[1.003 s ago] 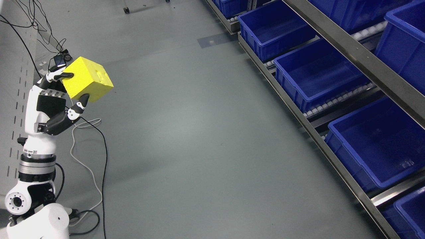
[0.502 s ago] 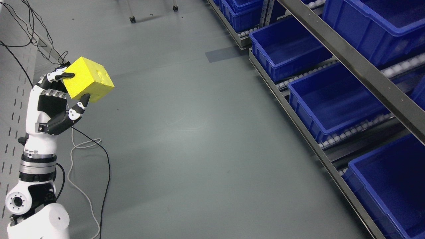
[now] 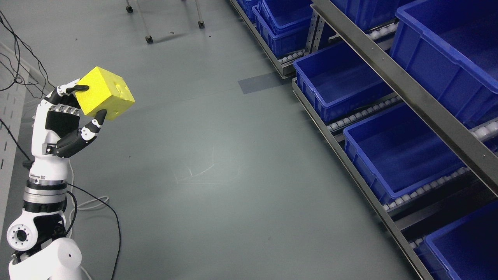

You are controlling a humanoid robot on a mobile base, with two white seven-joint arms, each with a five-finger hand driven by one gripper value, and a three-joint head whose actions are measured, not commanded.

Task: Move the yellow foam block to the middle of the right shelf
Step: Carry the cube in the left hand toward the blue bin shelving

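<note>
One hand is at work: our left hand (image 3: 72, 112) is raised at the picture's left, fingers clamped on the yellow foam block (image 3: 105, 93), tilted, high above the grey floor (image 3: 218, 163). The shelf (image 3: 412, 93) with blue bins (image 3: 397, 151) stands well apart, on the right.

A grey floor (image 3: 218, 186) fills most of the view. At 3 o'clock a metal shelf (image 3: 412, 93) runs diagonally, its roller rails carrying open blue bins (image 3: 400, 151), one after another. At 8 o'clock black and white cables (image 3: 97, 202) lie on the floor. At 12 o'clock stand castor legs (image 3: 149, 38) of a frame. A darker patch (image 3: 260, 83) marks the floor near the shelf.
</note>
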